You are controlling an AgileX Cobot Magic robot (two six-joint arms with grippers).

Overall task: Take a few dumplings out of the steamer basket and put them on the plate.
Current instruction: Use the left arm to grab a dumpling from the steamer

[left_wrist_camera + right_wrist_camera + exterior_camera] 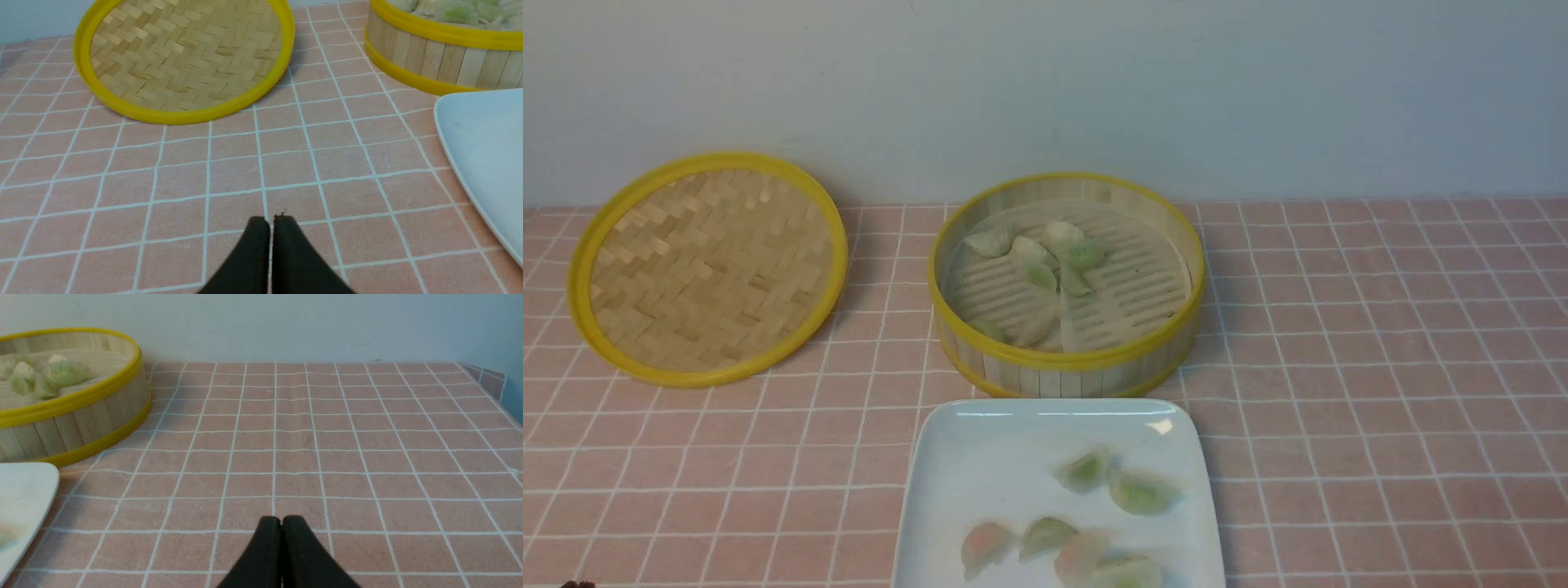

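Note:
The steamer basket (1066,363) stands at the table's middle with several pale green and whitish dumplings (1045,253) on its slatted floor. The white square plate (980,457) lies just in front of it and holds several dumplings (1139,492), green and pinkish. The basket (429,61) and plate (482,151) show at the edge of the left wrist view, and the basket (81,420) and plate (24,494) in the right wrist view. My left gripper (271,220) is shut and empty over bare cloth, near the lid and left of the plate. My right gripper (281,520) is shut and empty, right of the plate.
The flat woven bamboo lid (707,269) with a yellow rim lies at the back left, also in the left wrist view (184,57). A pink checked cloth (1380,367) covers the table. A pale wall (1045,82) stands behind. The cloth's right edge (502,400) shows in the right wrist view.

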